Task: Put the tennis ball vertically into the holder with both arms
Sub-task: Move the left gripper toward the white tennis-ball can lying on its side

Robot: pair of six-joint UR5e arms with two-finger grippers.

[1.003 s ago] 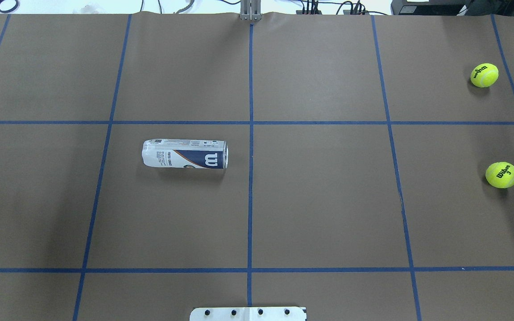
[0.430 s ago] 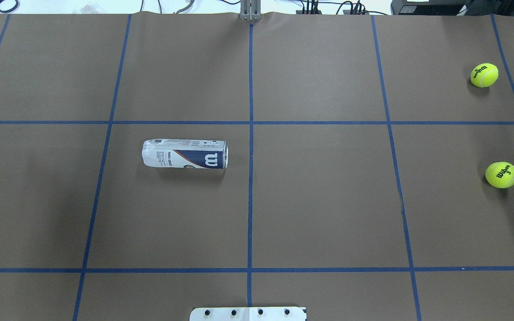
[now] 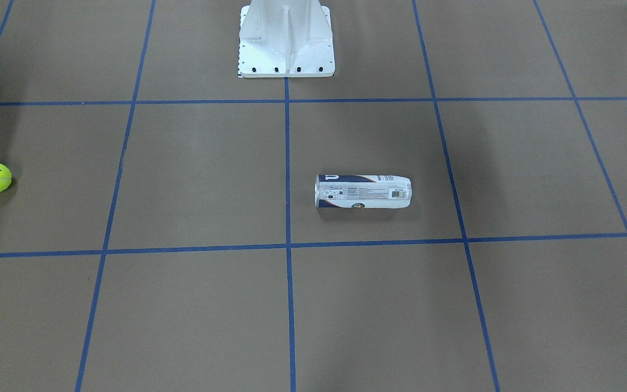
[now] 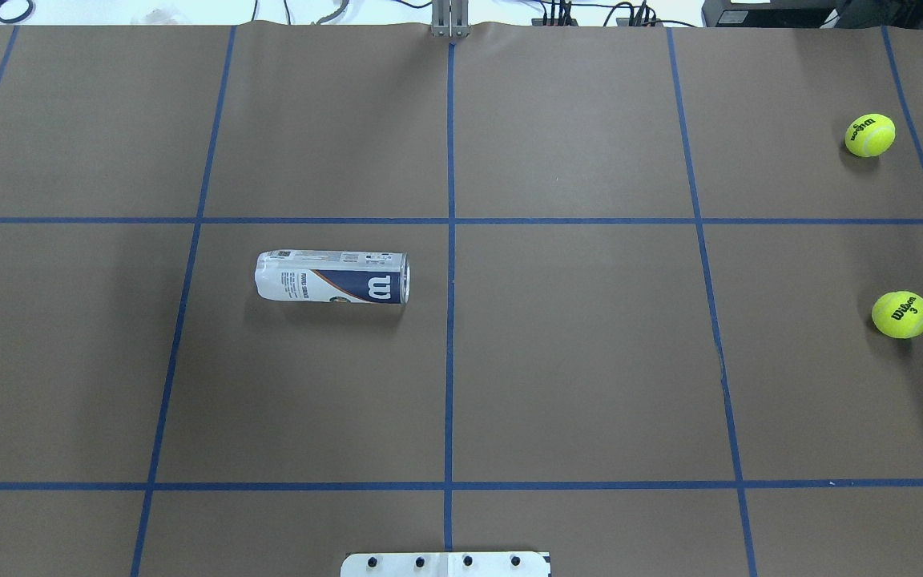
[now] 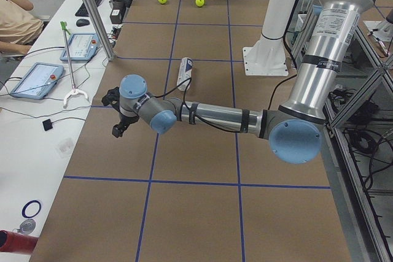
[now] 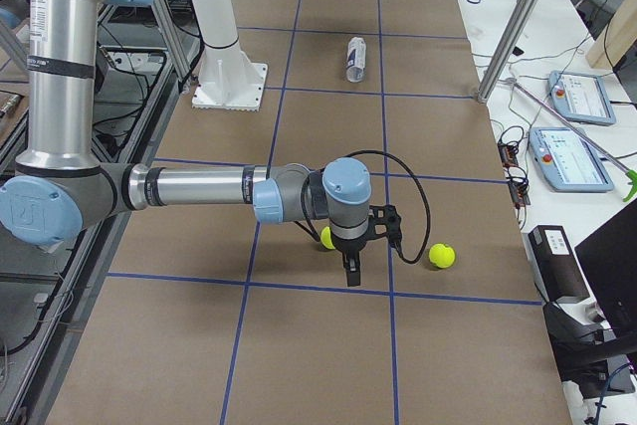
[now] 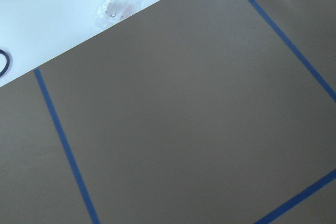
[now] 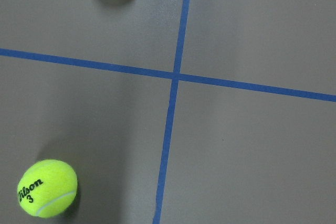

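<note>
Table: brown surface divided into rectangles by blue tape lines; it carries every object listed here.
Holder: lies on its side in the robot's left half, just beside the centre tape line and not touching it. Its long axis runs across the table, with the navy "W" end toward the centre line and the rounded end pointing away. In the front-facing view the barcode panel of the holder faces the camera. Nothing touches it.
Tennis ball: rests on the table at the robot's far right, with the "Wilson 3" print facing up, well apart from the holder. It also shows at the lower left of the right wrist view.
Second ball: rests farther from the robot on the same side, in the next tape rectangle and apart from the first ball.
Left arm: stretched out low over the left end of the table.
Left gripper: hangs above bare table near the operators' edge, well apart from the holder. It holds nothing visible, and its jaws are spread.
Right arm: stretched out toward the right end of the table.
Right gripper: points down above the table near the two balls and partly hides one of them in the right side view. No ball sits between its fingers, and its jaws are open.
Base bracket: white metal foot bolted at the robot's edge, on the centre line.
</note>
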